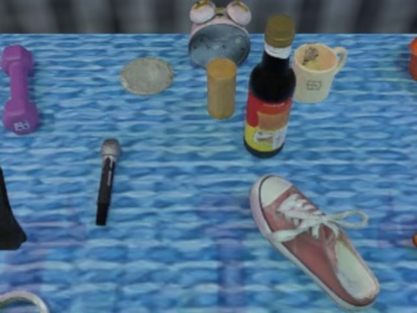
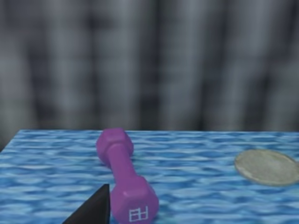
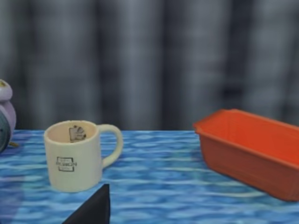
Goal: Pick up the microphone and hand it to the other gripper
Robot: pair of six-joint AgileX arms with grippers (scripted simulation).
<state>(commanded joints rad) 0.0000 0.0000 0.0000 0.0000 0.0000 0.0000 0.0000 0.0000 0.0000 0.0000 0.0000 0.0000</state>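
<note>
1. The left gripper shows only as a black shape at the left edge of the table, near the front left corner. I cannot tell if it is spread or pressed together. It holds nothing that I can see.
2. The right gripper shows only as one black tip in the right wrist view; its state I cannot tell either.
3. The microphone lies flat on the left half of the table, apart from the left gripper, its silver mesh head toward the far edge.
4. The purple dumbbell lies near the far left corner; a white square mark on its end cannot be read.
5. The dark bottle has a red and yellow label, and the cream mug has a small printed mark; both are unreadable.
6. The table has a blue rippled pattern, and behind it is a blurred grey wall.
7. The orange tray stands by the right edge; its inside is partly visible.
8. A red sneaker lies near the front right.
</note>
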